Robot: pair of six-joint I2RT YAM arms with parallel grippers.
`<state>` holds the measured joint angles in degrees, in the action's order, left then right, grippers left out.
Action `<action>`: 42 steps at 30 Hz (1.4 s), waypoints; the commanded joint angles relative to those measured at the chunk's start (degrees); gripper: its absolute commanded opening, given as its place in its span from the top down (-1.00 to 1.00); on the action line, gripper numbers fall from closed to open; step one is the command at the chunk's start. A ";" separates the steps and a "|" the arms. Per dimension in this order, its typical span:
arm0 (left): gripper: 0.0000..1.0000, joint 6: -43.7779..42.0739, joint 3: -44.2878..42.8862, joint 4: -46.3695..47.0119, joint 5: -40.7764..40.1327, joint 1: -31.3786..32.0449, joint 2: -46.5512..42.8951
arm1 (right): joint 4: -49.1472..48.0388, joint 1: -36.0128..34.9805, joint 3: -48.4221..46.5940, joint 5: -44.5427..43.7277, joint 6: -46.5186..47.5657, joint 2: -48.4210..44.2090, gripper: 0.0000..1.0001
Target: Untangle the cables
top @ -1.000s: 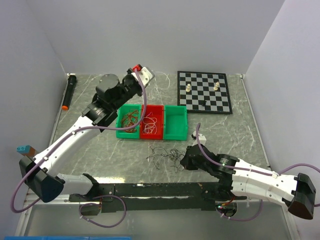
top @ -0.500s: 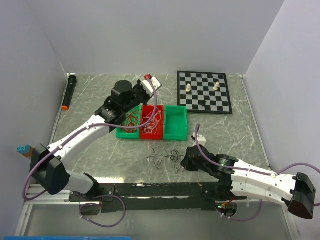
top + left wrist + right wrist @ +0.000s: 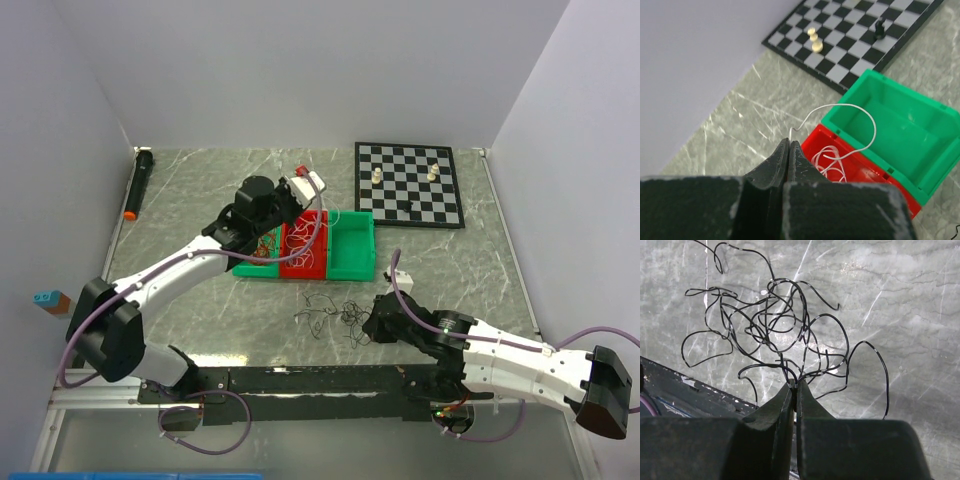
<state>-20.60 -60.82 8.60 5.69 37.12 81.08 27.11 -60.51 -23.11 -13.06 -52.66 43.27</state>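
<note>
Three joined bins stand mid-table. The left green bin [image 3: 240, 266] holds red-brown wires [image 3: 262, 241]. The red bin [image 3: 305, 270] holds white wires [image 3: 832, 159]. The right green bin [image 3: 352, 264] shows nothing inside. My left gripper [image 3: 298, 203] hovers over the red bin's back edge. It is shut [image 3: 789, 142] on one white wire [image 3: 850, 104], which loops over the red bin [image 3: 816, 136]. A black wire bunch [image 3: 328, 312] lies on the table before the bins. My right gripper [image 3: 376, 324] is shut [image 3: 795, 385] on strands at the right edge of the black bunch [image 3: 775, 325].
A chessboard [image 3: 408, 183] with a few pieces lies at the back right, also in the left wrist view [image 3: 850, 45]. A black marker with an orange tip [image 3: 137, 183] lies at the back left. A small blue-and-brown block [image 3: 48, 299] sits at the left edge.
My left arm has swung right and toward the front, from behind the left green bin to over the red bin, carrying the white wire. The right arm has barely moved.
</note>
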 commanded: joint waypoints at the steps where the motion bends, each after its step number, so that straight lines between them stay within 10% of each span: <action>1: 0.99 2.14 0.61 1.07 -5.50 0.67 1.27 | -0.83 0.22 0.09 -1.00 -0.33 -0.64 1.00; 7: 0.99 0.56 1.66 1.25 -21.94 4.09 4.08 | -1.27 0.48 0.70 -0.48 -0.42 -0.64 1.00; 20: 0.99 0.12 6.15 -1.30 -27.93 4.36 3.47 | -1.54 1.01 0.88 0.31 -0.25 -0.38 1.00; 42: 0.99 6.97 -3.86 -1.83 -8.86 6.12 16.12 | -2.85 1.97 2.81 1.37 -0.95 -1.43 1.00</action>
<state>-16.84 -60.18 4.84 -7.25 43.00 95.57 25.82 -59.18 -20.86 -11.53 -52.97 42.78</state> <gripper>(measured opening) 0.020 0.076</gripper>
